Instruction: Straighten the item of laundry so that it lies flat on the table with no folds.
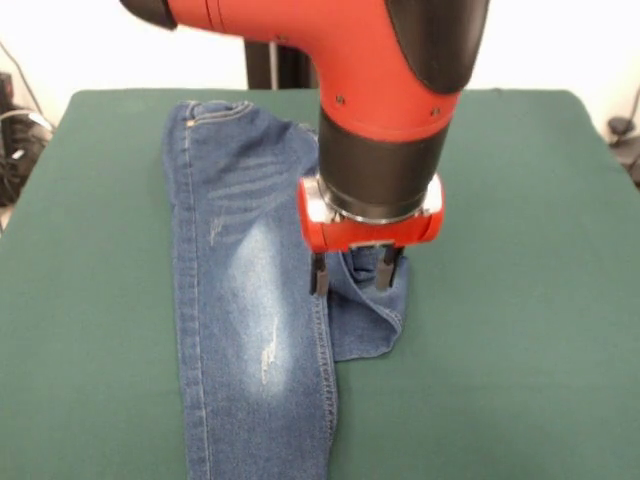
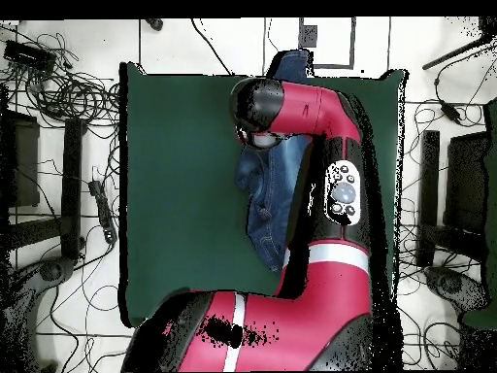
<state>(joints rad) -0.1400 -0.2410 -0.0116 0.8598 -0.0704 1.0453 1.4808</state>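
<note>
Jeans [image 1: 250, 300]: lying lengthwise on the green bench [image 1: 500, 300], waistband near one end, one leg flat, the other folded back on itself.
Claw [image 1: 355, 272]: fingers parted, tips down just above the folded leg, gripping nothing.

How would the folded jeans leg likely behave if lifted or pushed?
The jeans look floppy: one leg is doubled back under the end effector, so lifted cloth would probably drape. Denim on the felt-like table would likely bunch rather than slide when pushed.
</note>
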